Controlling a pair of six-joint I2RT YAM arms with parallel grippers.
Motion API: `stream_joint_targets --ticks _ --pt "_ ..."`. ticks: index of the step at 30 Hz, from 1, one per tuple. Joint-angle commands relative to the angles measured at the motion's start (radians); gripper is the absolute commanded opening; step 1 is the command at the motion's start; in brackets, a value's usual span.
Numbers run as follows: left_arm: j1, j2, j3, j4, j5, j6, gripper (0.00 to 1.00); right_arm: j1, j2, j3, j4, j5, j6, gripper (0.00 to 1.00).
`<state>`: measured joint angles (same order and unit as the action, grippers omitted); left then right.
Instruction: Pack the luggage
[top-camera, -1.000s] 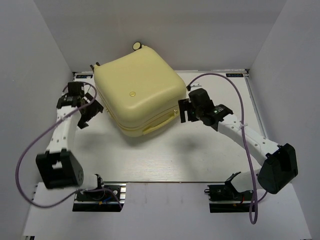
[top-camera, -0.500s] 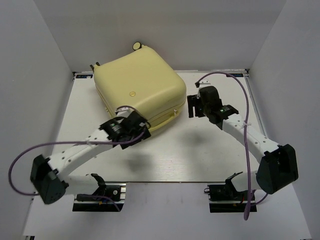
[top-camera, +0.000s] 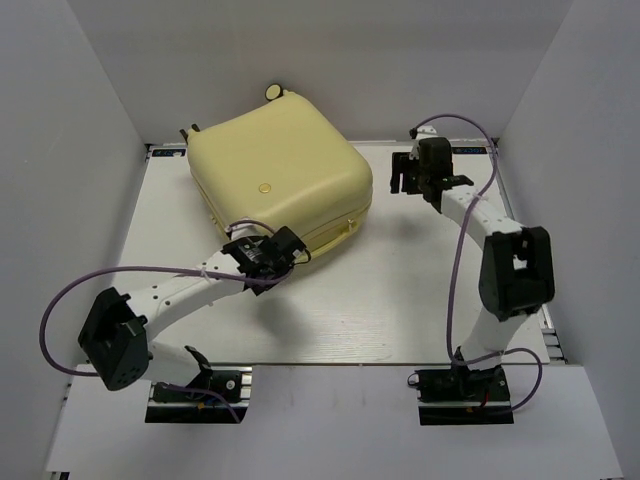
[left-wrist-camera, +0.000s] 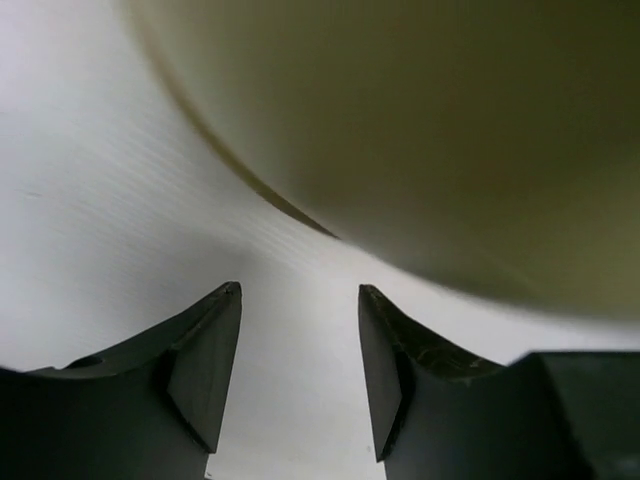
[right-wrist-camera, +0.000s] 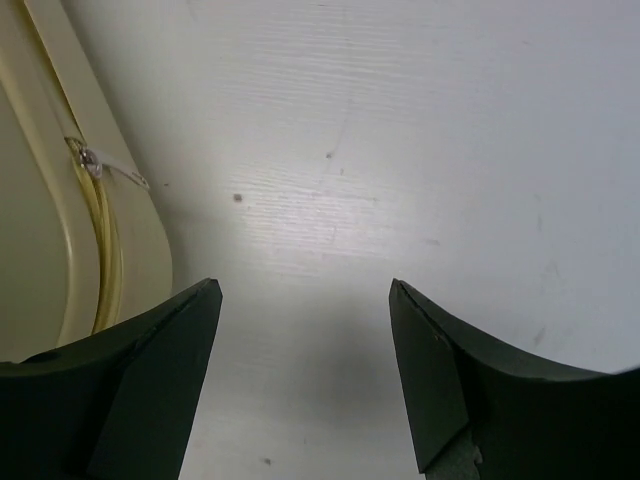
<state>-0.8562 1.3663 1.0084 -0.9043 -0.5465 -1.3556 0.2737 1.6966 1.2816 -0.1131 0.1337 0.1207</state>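
Suitcase (top-camera: 280, 180) is shut and lying flat in the upper centre-left of the top view. One wheel (top-camera: 272, 92) pokes out at its top edge. It sits in the same spot as a second ago; it hasn't shifted.

Left arm is the big change. A second ago it was off the suitcase's left side, in the left-middle of the frame. Now it reaches across the table (top-camera: 400, 300) to the suitcase's lower corner, much as it did half a second back. Left gripper (top-camera: 283, 246) is right up against the shell. In the wrist view its jaws (left-wrist-camera: 300, 300) are apart with only bare table between them, and they look narrower than the right pair. The curved yellow shell fills the upper right of that view, just ahead. It grasps nothing.

Right arm has pulled away. It was at the suitcase's right edge at mid-frame; now the right gripper (top-camera: 404, 175) is in the upper right, clear of the shell. In its wrist view the jaws (right-wrist-camera: 305, 290) are spread wide over bare table and released. The suitcase's edge and zip pull (right-wrist-camera: 110, 170) sit at the far left of that view.
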Motion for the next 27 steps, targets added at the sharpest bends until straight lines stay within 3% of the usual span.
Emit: stream_joint_targets --ticks 1,4,7,12,16,23,27 --pt "0.107 -0.013 -0.039 -0.146 -0.023 -0.082 0.6 -0.014 0.127 0.117 0.089 -0.255 -0.116 0.74" --pt "0.196 -0.056 -0.082 -0.137 -0.02 -0.051 0.6 -0.002 0.253 0.229 0.078 -0.361 -0.18 0.74" --pt "0.273 -0.082 -0.119 -0.03 -0.006 0.036 0.6 0.001 0.357 0.323 0.081 -0.506 -0.185 0.72" --pt "0.33 -0.069 -0.099 -0.008 -0.006 0.128 0.6 0.036 0.379 0.285 0.148 -0.615 -0.204 0.68" --pt "0.403 -0.05 -0.07 0.045 0.036 0.218 0.63 0.084 0.287 0.133 0.21 -0.675 -0.214 0.67" --pt "0.522 -0.042 0.004 0.059 0.069 0.34 0.64 0.13 0.225 0.07 0.167 -0.504 -0.233 0.67" --pt "0.497 -0.108 -0.022 0.004 0.12 0.342 0.7 0.111 0.199 0.091 0.082 -0.199 -0.022 0.67"
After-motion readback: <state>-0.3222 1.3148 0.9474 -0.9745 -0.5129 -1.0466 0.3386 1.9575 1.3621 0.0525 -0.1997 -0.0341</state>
